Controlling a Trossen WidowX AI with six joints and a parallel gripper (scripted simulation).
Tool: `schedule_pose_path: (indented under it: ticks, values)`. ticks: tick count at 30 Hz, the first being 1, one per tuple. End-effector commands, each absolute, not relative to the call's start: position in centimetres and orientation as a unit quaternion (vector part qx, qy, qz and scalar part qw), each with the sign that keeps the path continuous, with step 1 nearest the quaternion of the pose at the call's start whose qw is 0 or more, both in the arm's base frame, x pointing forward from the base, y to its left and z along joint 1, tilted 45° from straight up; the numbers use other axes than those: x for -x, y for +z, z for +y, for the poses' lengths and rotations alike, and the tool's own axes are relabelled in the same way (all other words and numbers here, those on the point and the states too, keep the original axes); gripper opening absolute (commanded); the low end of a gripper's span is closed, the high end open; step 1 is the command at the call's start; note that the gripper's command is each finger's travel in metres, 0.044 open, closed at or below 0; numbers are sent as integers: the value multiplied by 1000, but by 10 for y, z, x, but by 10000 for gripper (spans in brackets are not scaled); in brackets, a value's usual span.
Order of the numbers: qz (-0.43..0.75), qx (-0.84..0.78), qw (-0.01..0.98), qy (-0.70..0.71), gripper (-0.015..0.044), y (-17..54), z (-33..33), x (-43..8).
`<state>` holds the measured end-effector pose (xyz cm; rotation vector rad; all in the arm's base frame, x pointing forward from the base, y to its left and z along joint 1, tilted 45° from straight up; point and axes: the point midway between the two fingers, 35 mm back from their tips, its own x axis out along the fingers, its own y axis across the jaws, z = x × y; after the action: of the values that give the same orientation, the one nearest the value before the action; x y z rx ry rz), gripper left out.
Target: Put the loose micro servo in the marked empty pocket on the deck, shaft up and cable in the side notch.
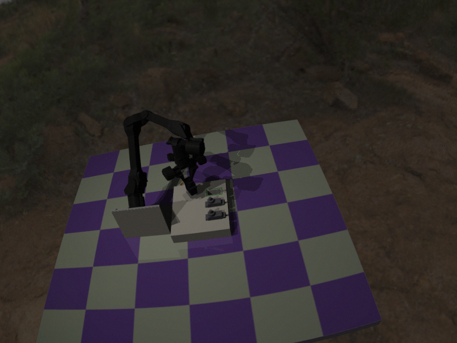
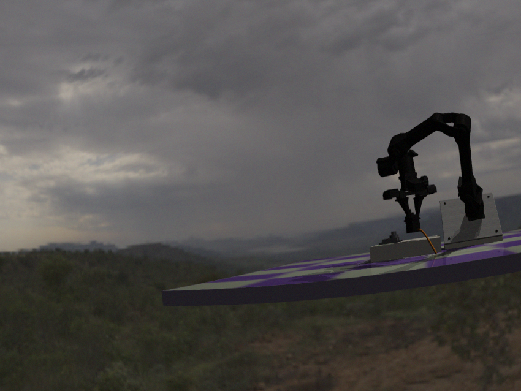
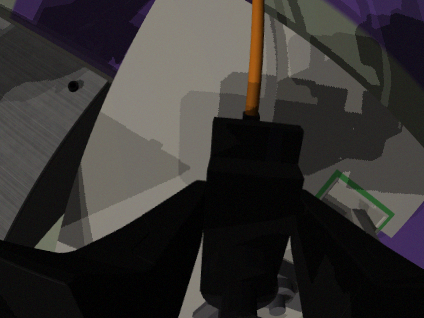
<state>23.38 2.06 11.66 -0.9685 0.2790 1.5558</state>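
My gripper (image 1: 190,180) (image 2: 412,215) is shut on the dark loose micro servo (image 1: 191,189) (image 2: 412,225) (image 3: 255,145). The servo hangs upright a little above the white deck (image 1: 190,219) (image 2: 404,250) (image 3: 175,40), with a gap below it in the exterior view. Its orange cable (image 2: 429,241) (image 3: 256,50) trails off the deck's edge and down to the table. The green-outlined empty pocket (image 1: 214,194) (image 3: 367,194) is to the right of the servo in the top view and partly behind a finger in the wrist view. The output shaft is hard to make out in the dark.
Two grey servos (image 1: 215,202) (image 1: 215,215) sit in the deck in a row with the pocket. An upright metal plate (image 1: 142,221) (image 2: 452,227) (image 3: 35,140) stands at the deck's arm side. The deck rests on a purple and pale checkered table (image 1: 218,277) (image 2: 260,284).
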Motion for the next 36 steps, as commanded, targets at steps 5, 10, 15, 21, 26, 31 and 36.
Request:
schedule_pose_path:
  ticks: [5,10,15,21,26,31,36]
  values:
    - [121,423,601,668,0,112,12,-238]
    - [149,397,618,662,0,112,12,-238]
    - [204,343,650,647,0,112,12,-238]
    - [270,275,682,622,0,112,12,-238]
    - [322,215,702,597,0,112,12,-238]
    - [372,154,718,567,0,112,12,-238]
    - [419,92,729,533,0,112,12,-238]
